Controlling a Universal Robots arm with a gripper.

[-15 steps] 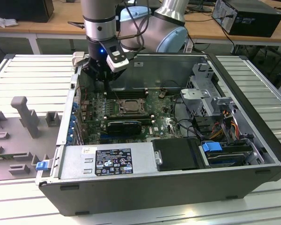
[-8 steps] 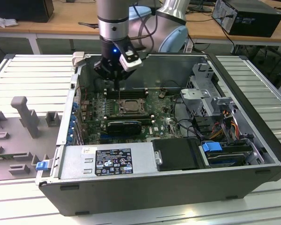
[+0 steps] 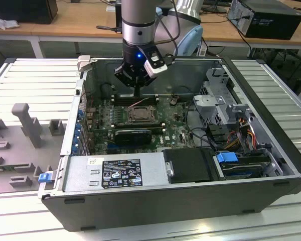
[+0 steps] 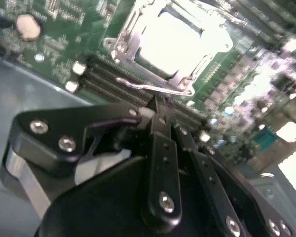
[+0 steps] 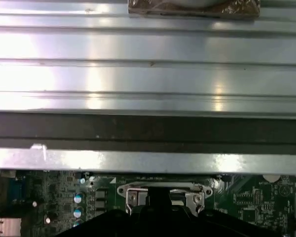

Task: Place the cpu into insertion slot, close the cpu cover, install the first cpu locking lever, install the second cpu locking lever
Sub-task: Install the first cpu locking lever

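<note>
Gripper [image 4: 160,106]: fingers pressed together, gripping nothing visible, hanging just beyond the socket's far edge.
Cpu [image 4: 180,42]: sitting in the insertion slot [image 3: 139,115], cover [image 4: 126,42] lying over it.
Locking lever [image 4: 155,90]: fingertips nearing it.
Risk: fingertips slipping off the thin wire, scraping the memory slots [image 4: 116,79] beside it.

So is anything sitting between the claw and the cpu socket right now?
Nothing visible does. In the second wrist view the claw sits just short of the cpu cover, with only a thin locking lever lying along that edge. The cpu already rests in the frame. In the exterior view the socket lies below the claw.
</note>
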